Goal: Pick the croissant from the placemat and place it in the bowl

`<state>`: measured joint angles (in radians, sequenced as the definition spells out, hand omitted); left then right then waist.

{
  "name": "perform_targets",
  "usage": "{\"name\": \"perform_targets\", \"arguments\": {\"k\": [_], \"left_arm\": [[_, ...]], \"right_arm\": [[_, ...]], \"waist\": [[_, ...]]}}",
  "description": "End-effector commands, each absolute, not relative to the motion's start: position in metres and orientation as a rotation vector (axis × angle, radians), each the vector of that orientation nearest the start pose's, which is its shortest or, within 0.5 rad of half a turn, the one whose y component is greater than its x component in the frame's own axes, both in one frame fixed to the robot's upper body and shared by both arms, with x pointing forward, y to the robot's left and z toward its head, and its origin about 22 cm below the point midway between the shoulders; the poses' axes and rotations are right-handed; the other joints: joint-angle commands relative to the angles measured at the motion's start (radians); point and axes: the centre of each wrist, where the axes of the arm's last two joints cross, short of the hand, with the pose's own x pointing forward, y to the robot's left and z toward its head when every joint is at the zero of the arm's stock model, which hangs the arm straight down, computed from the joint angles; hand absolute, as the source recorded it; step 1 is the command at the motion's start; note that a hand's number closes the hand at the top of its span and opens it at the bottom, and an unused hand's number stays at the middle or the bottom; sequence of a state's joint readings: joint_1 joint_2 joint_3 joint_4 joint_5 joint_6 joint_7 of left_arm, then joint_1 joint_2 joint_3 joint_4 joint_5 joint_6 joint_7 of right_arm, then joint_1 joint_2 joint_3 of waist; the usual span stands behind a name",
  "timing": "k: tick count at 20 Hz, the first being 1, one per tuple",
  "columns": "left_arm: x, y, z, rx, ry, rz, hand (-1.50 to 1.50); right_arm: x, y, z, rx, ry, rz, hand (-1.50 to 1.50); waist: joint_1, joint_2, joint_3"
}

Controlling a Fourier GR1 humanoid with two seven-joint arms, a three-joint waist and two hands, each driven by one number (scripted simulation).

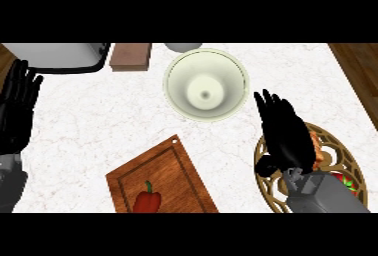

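Counter: white marble top; wooden floor shows past its right edge.
Bowl: cream, round and empty, standing near the counter's far edge, about midway along it.
Placemat: round, woven in brown and gold, at the counter's near right corner; the right forearm covers much of it.
Croissant: on the placemat. Only an orange sliver shows along the right side of the right hand, the rest is hidden beneath it.
Right hand: lies over the croissant, fingers stretched out straight and slightly spread, tips pointing to the far edge and ending just short of the bowl's rim. The thumb is tucked in at the hand's left side. Whether it touches the croissant cannot be told.
Left hand: rests at the counter's left edge, fingers straight and up, holding nothing.
Cutting board: wooden, set askew at the near edge, left of the placemat.
Red pepper: lies on the board's near part.
Grey appliance: at the far left corner.
Brown box: just right of the appliance, at the far edge.
Red and green thing: on the placemat beside the right forearm; too hidden to name.
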<state>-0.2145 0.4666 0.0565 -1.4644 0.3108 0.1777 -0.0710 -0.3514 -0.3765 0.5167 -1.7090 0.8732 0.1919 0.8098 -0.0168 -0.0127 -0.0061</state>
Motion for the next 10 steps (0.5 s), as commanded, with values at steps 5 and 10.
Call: {"name": "perform_targets", "arguments": {"k": [5, 10], "left_arm": [[0.285, 0.330, 0.072, 0.240, -1.761, 0.039, 0.00], [0.283, 0.341, 0.069, 0.260, -1.775, 0.057, 0.00]], "right_arm": [[0.258, -0.145, 0.138, -1.016, -0.718, 1.344, -1.50], [0.266, -0.156, 0.142, -0.986, -0.619, 1.308, -1.50]], "waist": [[0.006, 0.001, 0.002], [0.011, 0.008, 0.004]]}}
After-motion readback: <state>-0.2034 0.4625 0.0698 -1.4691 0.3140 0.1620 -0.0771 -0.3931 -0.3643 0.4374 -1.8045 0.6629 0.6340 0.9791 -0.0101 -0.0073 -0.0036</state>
